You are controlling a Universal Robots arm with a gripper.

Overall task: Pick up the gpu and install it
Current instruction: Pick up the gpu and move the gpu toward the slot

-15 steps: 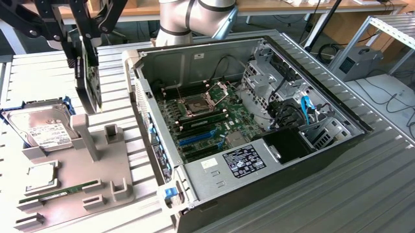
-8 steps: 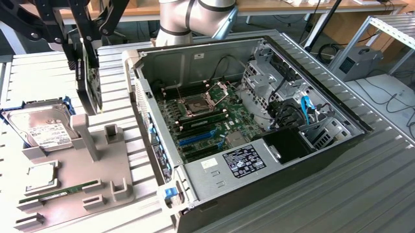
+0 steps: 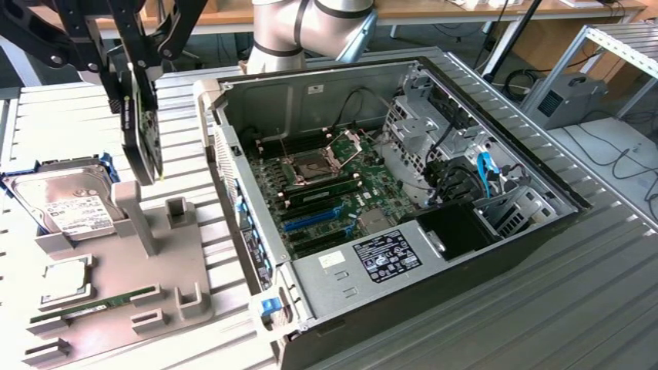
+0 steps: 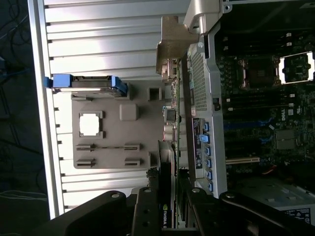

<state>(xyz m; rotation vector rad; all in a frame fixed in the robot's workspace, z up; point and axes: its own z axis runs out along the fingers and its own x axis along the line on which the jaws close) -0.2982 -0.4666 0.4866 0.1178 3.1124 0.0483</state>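
Observation:
The gpu (image 3: 141, 139) is a thin black card hanging upright, edge-on, in the air at the exterior view's left. My gripper (image 3: 129, 73) is shut on its top edge. The card hangs above the grey holder tray (image 3: 154, 262), clear of its slots and a short way to the left of the open computer case (image 3: 257, 154). In the wrist view the gpu (image 4: 167, 157) runs edge-on out from my gripper (image 4: 167, 199), between the holder tray (image 4: 118, 137) and the case wall (image 4: 206, 98). The motherboard (image 3: 329, 193) lies exposed inside the case, with blue and black slots (image 3: 308, 220).
On the tray sit a silver hard drive (image 3: 67, 204) in a blue frame, a square processor (image 3: 64, 279) and a green memory stick (image 3: 92, 304). The arm's base (image 3: 298, 31) stands behind the case. The ribbed metal table (image 3: 535, 308) extends to the exterior view's right.

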